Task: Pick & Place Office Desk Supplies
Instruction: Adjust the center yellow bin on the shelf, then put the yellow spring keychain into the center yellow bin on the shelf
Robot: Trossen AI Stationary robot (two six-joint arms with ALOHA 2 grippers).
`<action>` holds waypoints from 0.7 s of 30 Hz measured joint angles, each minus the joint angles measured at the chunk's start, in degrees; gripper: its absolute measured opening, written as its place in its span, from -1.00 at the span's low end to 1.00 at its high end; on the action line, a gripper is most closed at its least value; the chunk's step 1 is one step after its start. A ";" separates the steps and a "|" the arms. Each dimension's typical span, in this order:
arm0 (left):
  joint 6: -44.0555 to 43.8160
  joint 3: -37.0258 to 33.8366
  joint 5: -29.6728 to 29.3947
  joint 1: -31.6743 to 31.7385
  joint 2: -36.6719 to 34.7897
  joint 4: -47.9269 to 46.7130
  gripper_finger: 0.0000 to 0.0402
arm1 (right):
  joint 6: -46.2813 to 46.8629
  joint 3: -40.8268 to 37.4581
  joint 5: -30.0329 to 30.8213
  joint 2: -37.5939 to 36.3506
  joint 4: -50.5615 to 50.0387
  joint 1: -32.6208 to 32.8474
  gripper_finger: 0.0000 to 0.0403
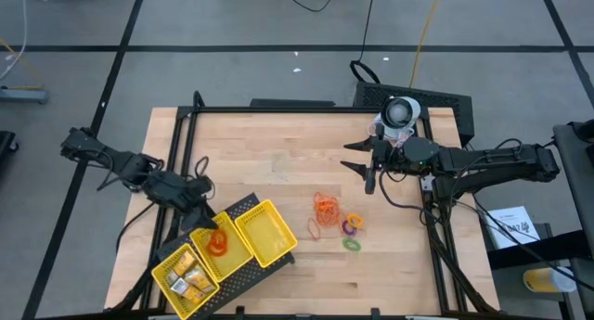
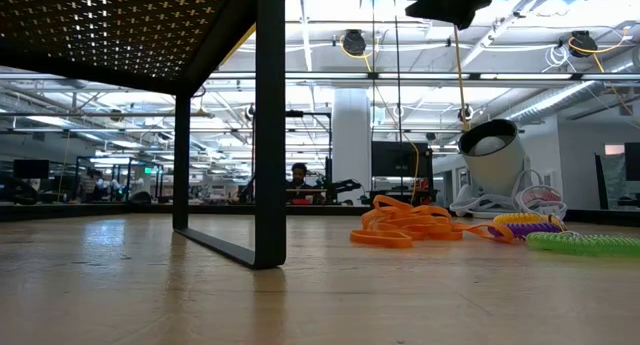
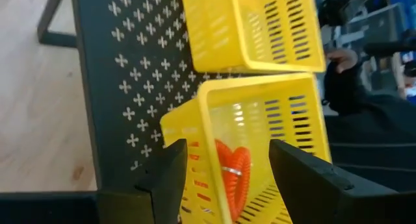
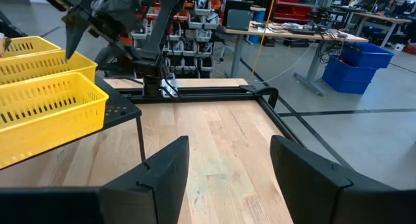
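**Three slotted yellow bins, loose rings on bare wood**

Three yellow plastic bins with slotted walls sit on a dark perforated metal stand [image 1: 243, 207] at the near-left part of the pale, wood-grained desk [image 1: 278, 144]. The end bin holds small yellow-gold blocky pieces [image 1: 188, 275]. The middle bin holds a ribbed orange coil ring [image 1: 217, 242], which also shows through the slots in the left wrist view [image 3: 233, 175]. The third bin's mesh floor looks bare.

The left gripper [image 1: 202, 218] hovers over the middle bin, its dark matte fingers [image 3: 170, 178] set apart with nothing between them.

On the open desk, a tangle of thin orange rubber-band loops [image 1: 325, 207] lies near the centre; from table height they appear as flat, limp bands [image 2: 400, 227]. Just beside them lie a purple ring [image 1: 350, 226], a green ring [image 1: 352, 245] and a yellow ring [image 1: 354, 217], all ribbed like coiled cord.

The right gripper [image 1: 368, 164] hangs above the desk beyond that pile, fingers [image 4: 162, 169] spread and empty. A white domed lamp-like unit [image 1: 401, 111] stands at the far edge. No legible writing shows.
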 joint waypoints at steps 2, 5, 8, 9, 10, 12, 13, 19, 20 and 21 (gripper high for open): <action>0.16 0.01 0.93 0.00 1.21 0.71 0.13 | 0.00 0.00 0.00 0.00 0.00 0.00 0.02; 1.83 0.02 2.73 0.00 2.21 3.78 0.13 | -0.04 0.00 0.00 0.00 -0.02 -0.02 0.01; 5.69 0.02 3.91 0.00 2.03 8.77 0.13 | 0.00 0.00 0.01 0.01 0.00 -0.02 0.02; 6.87 0.02 4.20 -0.02 1.60 10.45 0.13 | 0.00 0.00 0.01 0.00 0.00 -0.02 0.03; 7.89 0.02 4.25 -0.04 1.05 11.73 0.13 | 0.00 0.00 0.00 0.01 -0.02 -0.01 0.03; 9.04 0.02 3.93 -0.04 -0.11 13.27 0.13 | 0.00 0.00 0.00 0.00 0.00 0.00 0.03; 9.27 0.04 3.46 -0.04 -0.57 13.27 0.13 | 0.00 0.00 0.00 0.00 0.00 -0.02 0.02; 10.95 0.04 2.36 0.00 -1.83 9.22 0.13 | -0.04 0.00 0.01 0.01 0.00 -0.01 0.02; 11.20 0.04 1.69 -0.02 -2.10 8.55 0.13 | 0.00 0.00 0.00 0.01 0.00 -0.01 0.02; 11.51 0.04 1.07 -0.02 -2.42 7.91 0.13 | 0.00 0.00 0.02 0.00 -0.02 0.00 0.03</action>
